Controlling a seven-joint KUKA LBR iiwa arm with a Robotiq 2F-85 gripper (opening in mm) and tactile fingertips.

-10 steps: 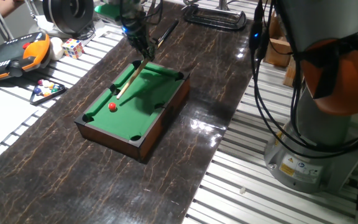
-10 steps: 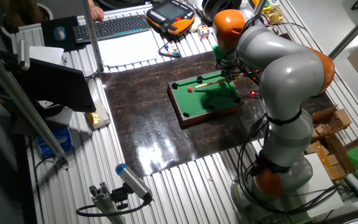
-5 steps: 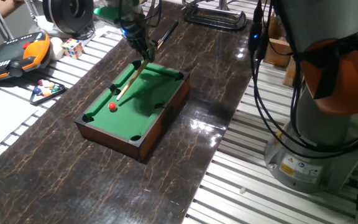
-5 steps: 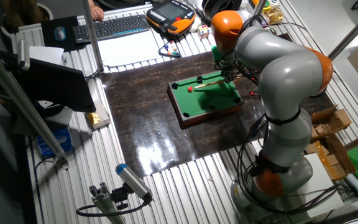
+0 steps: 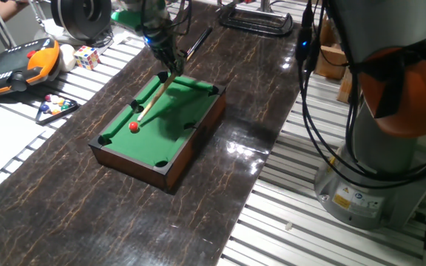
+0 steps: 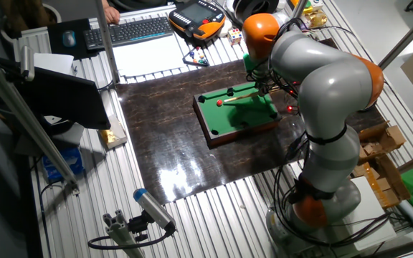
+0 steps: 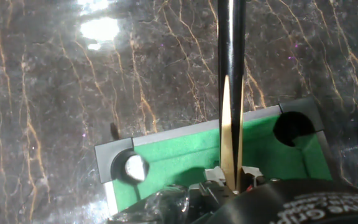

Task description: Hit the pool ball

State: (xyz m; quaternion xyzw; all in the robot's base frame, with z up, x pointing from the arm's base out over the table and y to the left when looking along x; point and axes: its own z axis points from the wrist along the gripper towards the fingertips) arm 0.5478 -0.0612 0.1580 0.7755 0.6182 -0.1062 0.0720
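The pool ball [image 5: 133, 126] is a tiny red sphere on the green felt of the miniature pool table [image 5: 198, 122]. It also shows in the other fixed view [image 6: 219, 102]. My gripper [image 5: 166, 65] hangs over the table's far end, shut on a thin wooden cue stick [image 5: 152, 94]. The cue slants down, and its tip lies a short way from the ball without touching it. In the hand view the cue [image 7: 229, 93] runs up from my gripper [image 7: 230, 177] over the felt and the table's end rail [image 7: 166, 138]. The ball is out of the hand view.
A triangular rack of small coloured balls [image 5: 54, 106], a Rubik's cube [image 5: 87, 56] and an orange teach pendant [image 5: 21, 66] lie left of the dark marbled mat [image 5: 87, 207]. A keyboard [image 6: 138, 30] sits at the far side. The arm's base [image 5: 376, 170] stands at the right.
My gripper and the cue have shifted slightly left, bringing the tip a little closer to the red ball. The ball has not moved.
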